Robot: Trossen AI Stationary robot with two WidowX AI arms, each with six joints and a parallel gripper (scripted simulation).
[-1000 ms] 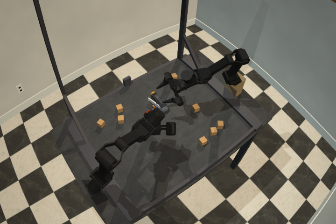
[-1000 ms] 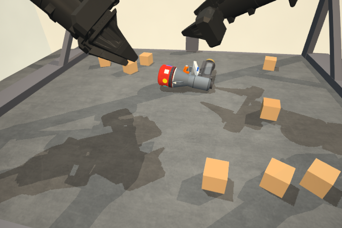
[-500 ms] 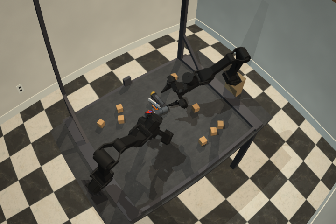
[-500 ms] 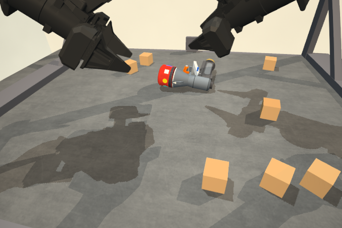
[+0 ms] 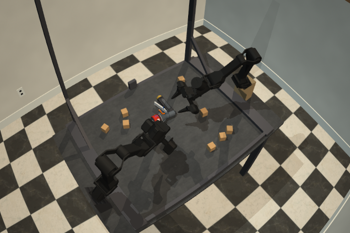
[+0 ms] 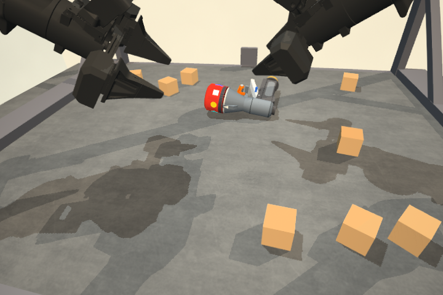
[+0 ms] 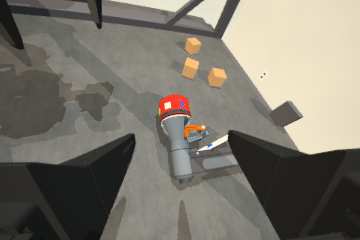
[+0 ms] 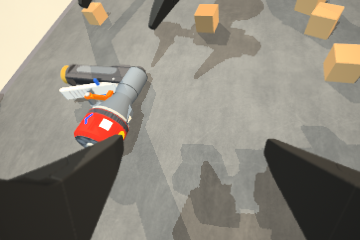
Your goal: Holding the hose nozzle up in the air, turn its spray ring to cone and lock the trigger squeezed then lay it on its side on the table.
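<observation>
Tabletop (image 5: pixel 142 98) (image 6: pixel 229 166) (image 7: pixel 138 65) (image 8: pixel 213 110): one nozzle (image 5: pixel 168 115) (image 6: pixel 241 101) (image 7: pixel 180 155) (image 8: pixel 125 92), eight blocks (image 5: pixel 203 111) (image 6: pixel 279 225) (image 7: pixel 193 46) (image 8: pixel 207 18)
Nozzle: ring leftward, barrel near-horizontal, exterior view
Left hand (image 5: pixel 175 105) (image 6: pixel 260 59) (image 7: pixel 182 136) (image 8: pixel 116 17): apart
Right hand (image 5: pixel 158 134) (image 6: pixel 166 79) (image 7: pixel 60 38) (image 8: pixel 195 141): apart

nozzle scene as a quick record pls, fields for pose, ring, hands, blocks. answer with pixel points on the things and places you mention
nozzle: hose nozzle (image 5: pixel 168 115) (image 6: pixel 260 107) (image 7: pixel 180 160) (image 8: pixel 130 87), lying on its side on the table
ring: red spray ring (image 5: pixel 155 118) (image 6: pixel 213 99) (image 7: pixel 175 102) (image 8: pixel 90 132), blue V not at the white arrow
left hand: left hand (image 5: pixel 175 105) (image 6: pixel 264 66) (image 7: pixel 182 134) (image 8: pixel 117 15), open, holding nothing
right hand: right hand (image 5: pixel 156 131) (image 6: pixel 166 79) (image 7: pixel 60 37) (image 8: pixel 194 141), open, holding nothing
blocks: eight wooden blocks (image 5: pixel 203 111) (image 6: pixel 349 141) (image 7: pixel 217 78) (image 8: pixel 206 20), scattered around the nozzle
stage: nozzle not lifted
</observation>
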